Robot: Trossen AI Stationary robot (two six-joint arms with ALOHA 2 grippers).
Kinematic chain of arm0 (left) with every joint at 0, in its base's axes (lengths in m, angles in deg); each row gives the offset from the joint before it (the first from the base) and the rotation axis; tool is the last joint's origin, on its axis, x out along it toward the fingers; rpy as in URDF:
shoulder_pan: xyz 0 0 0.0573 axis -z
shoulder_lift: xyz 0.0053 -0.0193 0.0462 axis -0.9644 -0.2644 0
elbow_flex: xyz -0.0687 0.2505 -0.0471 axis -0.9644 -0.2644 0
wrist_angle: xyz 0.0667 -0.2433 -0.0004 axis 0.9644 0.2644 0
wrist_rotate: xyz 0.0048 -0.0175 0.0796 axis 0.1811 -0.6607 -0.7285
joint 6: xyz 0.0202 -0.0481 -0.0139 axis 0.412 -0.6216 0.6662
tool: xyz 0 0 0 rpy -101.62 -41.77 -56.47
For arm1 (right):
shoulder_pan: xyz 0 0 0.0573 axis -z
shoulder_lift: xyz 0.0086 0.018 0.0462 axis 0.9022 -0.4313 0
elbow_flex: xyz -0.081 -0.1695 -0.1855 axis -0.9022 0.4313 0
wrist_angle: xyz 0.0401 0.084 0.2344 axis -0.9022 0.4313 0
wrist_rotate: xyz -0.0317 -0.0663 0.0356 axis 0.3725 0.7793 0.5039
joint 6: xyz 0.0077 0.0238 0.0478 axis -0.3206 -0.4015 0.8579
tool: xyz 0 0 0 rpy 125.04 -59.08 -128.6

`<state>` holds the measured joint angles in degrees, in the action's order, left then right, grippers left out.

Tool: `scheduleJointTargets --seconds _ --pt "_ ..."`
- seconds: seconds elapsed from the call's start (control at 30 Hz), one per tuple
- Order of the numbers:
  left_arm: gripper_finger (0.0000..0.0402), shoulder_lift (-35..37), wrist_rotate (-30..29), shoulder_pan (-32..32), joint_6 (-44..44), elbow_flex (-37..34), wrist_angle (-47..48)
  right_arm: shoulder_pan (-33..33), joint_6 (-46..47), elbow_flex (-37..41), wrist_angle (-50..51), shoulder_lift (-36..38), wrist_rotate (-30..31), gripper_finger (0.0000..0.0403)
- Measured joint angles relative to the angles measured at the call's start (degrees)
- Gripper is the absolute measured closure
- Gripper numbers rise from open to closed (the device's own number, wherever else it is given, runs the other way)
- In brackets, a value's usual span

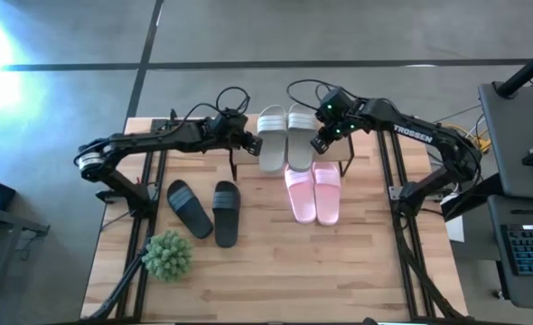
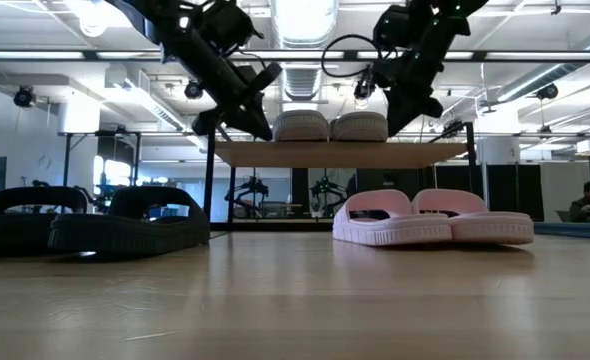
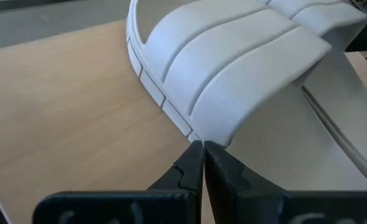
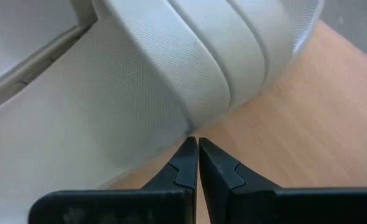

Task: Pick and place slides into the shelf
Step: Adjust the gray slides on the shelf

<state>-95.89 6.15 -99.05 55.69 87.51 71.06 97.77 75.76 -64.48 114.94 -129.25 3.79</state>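
Observation:
Two light grey-white slides (image 1: pixel 271 137) (image 1: pixel 301 135) lie side by side, soles down, on the shelf's wooden board (image 2: pixel 340 153). My left gripper (image 3: pixel 202 146) is shut at the outer side of the left grey slide (image 3: pixel 233 68). My right gripper (image 4: pixel 195 143) is shut at the outer side of the right grey slide (image 4: pixel 140 93). Two pink slides (image 1: pixel 313 191) lie on the table in front of the shelf, their far ends under it. Two black slides (image 1: pixel 205 211) lie on the table to the left. My left gripper touches the left grey slide with its shut fingertips, at the sole's outer edge where the strap meets it (image 3: pixel 199 134). The fingers slant down from the table's left. The slide lies flat on the shelf board. My right gripper touches the right grey slide with its shut fingertips, at the outer side where the strap joins the sole (image 4: pixel 193 127). The fingers slant steeply down from the table's right. The slide lies flat on the shelf board.
A green spiky plant ball (image 1: pixel 167 255) sits near the table's front left. The near half of the wooden table (image 1: pixel 275 280) lies bare in front of the pink and black slides. Black frame rails (image 1: pixel 402 244) run along both table sides.

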Motion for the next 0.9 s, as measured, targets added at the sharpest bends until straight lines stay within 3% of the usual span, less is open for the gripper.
scheduleJointTargets --seconds 0.37,0.9 --pt "0.0402 -0.9 1.1 0.0 1.4 0.0 0.1 0.0 0.5 0.0 -1.1 -2.9 6.0 0.0394" --pt "0.0402 -1.3 1.1 -0.4 1.6 0.1 -0.4 0.1 -2.5 0.0 -3.5 -3.6 5.9 0.0394"
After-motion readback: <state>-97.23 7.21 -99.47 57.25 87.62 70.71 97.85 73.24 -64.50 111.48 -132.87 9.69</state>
